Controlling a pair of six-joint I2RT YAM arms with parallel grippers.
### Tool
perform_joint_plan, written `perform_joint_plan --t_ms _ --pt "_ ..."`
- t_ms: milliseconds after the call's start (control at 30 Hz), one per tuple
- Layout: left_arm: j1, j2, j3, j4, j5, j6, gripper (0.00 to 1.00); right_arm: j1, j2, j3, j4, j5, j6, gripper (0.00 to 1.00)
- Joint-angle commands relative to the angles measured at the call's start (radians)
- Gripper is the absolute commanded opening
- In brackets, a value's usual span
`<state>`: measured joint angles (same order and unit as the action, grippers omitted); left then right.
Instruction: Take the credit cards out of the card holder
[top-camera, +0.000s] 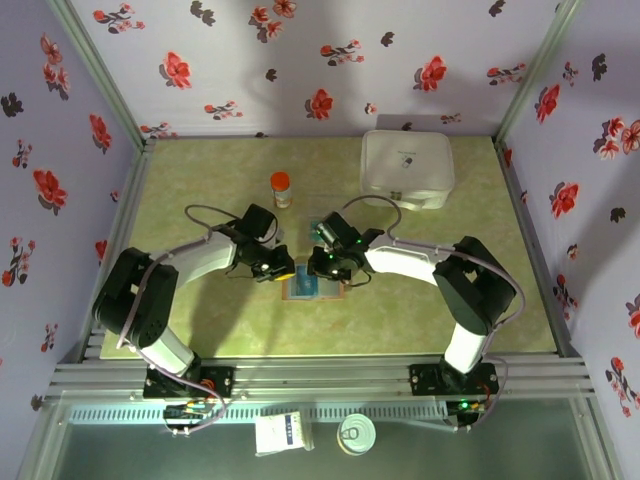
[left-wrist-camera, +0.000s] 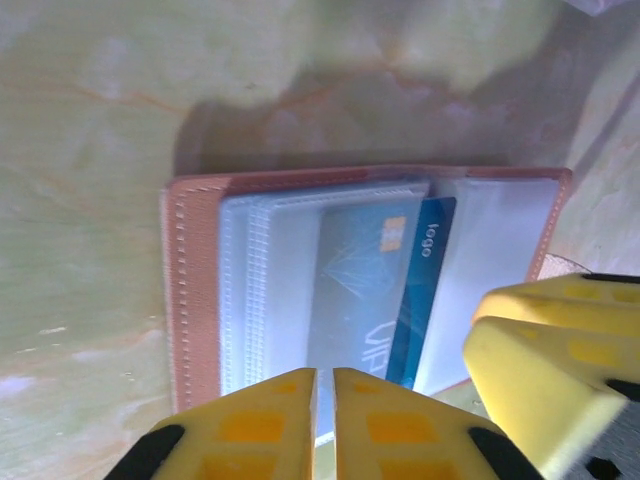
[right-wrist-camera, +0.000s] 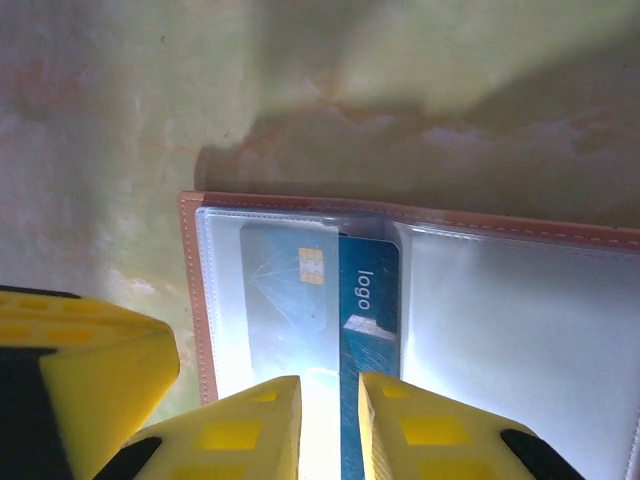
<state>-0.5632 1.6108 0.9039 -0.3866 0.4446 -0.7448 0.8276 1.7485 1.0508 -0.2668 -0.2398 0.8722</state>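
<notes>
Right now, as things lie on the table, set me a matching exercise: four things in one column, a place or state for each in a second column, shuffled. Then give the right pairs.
Things
1. card holder
2. credit cards
3. white case
4. orange-capped bottle

Places or states
A. standing upright on the far side, a little left of centre
B. tucked in clear pockets, overlapping each other
C. at the far right corner
D. lying open and flat, brown border showing

Pairs: 1-D, 2-B, 3-C, 4-A
</notes>
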Motion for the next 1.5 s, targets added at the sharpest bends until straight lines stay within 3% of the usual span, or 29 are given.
perform_joint_plan --t_ms 0,367,967,1467 --pt "-0.025 0.033 0.030 -0.004 -0.010 0.003 0.10 0.004 -0.018 -0.020 -0.014 0.022 -0.002 0.23" --pt "-0.038 0.081 0.020 -0.007 -0.052 0.013 0.04 -0.006 0.012 -0.032 0.017 0.003 0.002 0.23" --pt "-0.038 0.100 0.014 -0.020 -0.066 0.024 0.02 -0.015 0.061 -0.026 0.032 -0.033 -0.002 0.23" --pt "-0.038 0.097 0.004 -0.019 -0.065 0.021 0.01 -0.029 0.021 -0.100 0.187 -0.105 0.068 0.23"
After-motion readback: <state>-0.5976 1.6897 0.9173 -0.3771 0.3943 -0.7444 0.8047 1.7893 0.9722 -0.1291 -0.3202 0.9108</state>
